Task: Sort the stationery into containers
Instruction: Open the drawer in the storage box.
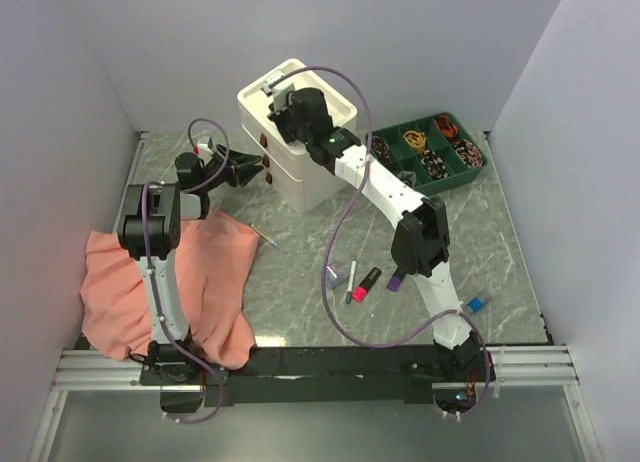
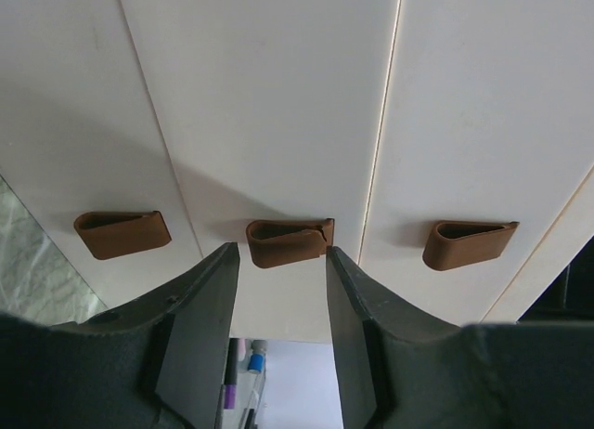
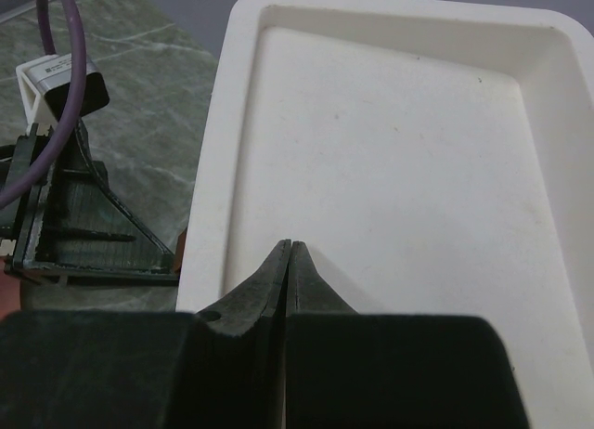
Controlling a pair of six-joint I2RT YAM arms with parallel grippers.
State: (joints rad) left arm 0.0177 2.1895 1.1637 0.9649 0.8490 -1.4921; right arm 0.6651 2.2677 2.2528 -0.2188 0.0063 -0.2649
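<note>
1. While the left claw (image 2: 280, 254) stands half open in front of the cabinet (image 1: 312, 180), its fingers (image 2: 209, 304) flank the middle brown handle (image 2: 288, 242).
2. The right claw (image 3: 290, 250) is pinched shut, holding nothing, over the cabinet's top tray (image 3: 219, 160).
3. A pink highlighter (image 1: 369, 281) and a purple highlighter (image 1: 395, 278) lie on the table (image 1: 300, 292) in front of the cabinet. A thin pen (image 1: 270, 240) lies beside the pink cloth (image 1: 120, 282).

Directly ahead of left gripper (image 2: 280, 253): cabinet front (image 2: 278, 104)

The cabinet (image 1: 312, 185) is smooth matt cream plastic with semi-gloss brown handles (image 2: 286, 242); the bench (image 1: 300, 282) looks marble-patterned and the cloth (image 1: 120, 282) matt.
</note>
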